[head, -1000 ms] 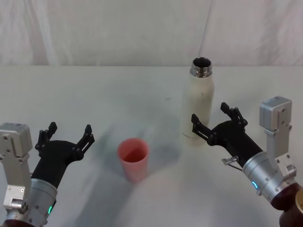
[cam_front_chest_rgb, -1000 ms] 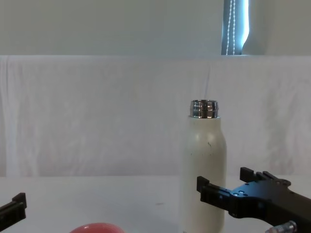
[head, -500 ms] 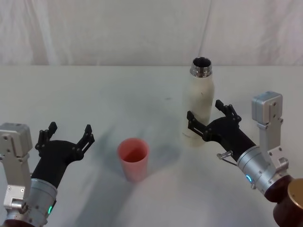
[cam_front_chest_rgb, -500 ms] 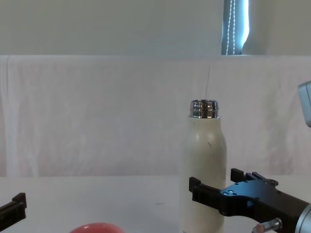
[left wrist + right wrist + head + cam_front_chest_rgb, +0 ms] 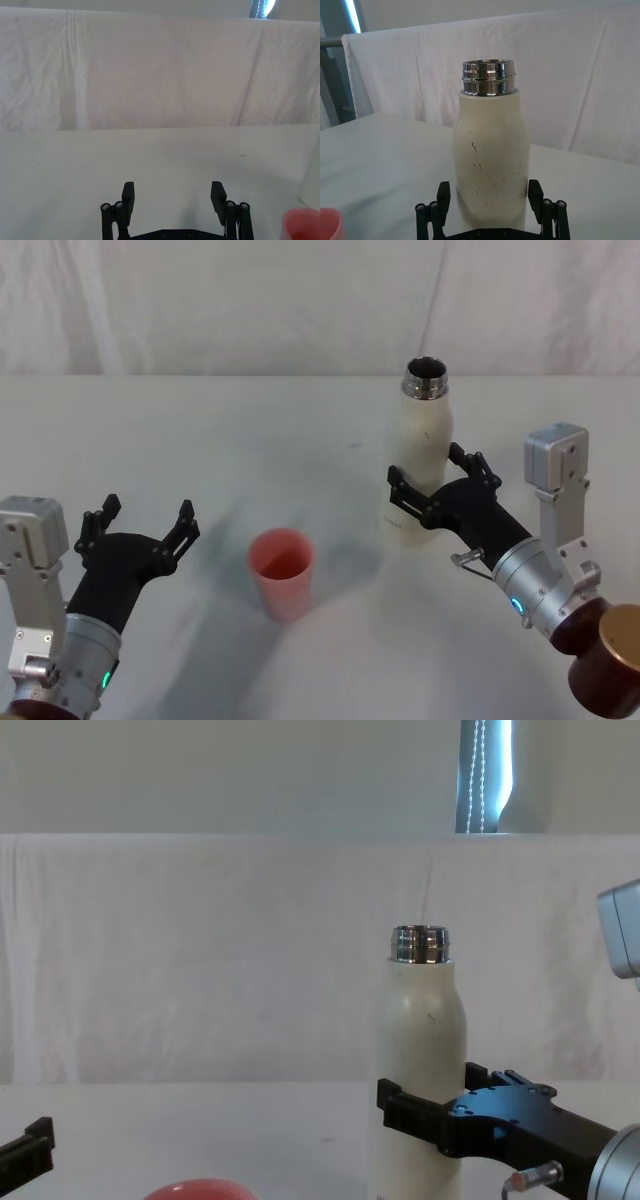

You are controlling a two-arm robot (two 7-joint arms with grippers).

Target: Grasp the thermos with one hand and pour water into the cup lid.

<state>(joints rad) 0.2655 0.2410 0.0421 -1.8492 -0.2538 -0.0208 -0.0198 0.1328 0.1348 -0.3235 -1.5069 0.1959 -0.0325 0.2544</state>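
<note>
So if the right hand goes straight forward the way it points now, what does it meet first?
Most likely the thermos: the right hand is open, with the bottle's lower body already between its fingers and nothing in the way.

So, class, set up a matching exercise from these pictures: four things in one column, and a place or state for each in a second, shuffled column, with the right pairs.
Things
1. thermos
2. cup lid
3. right gripper
4. left gripper

Places or states
A. open, with nothing between its fingers
B. upright on the table, steel neck uncapped
C. open, fingers on either side of the bottle's lower body
D. salmon-red, mouth upward, between the two arms

Pairs: 1-B, 2-D, 3-C, 4-A
</note>
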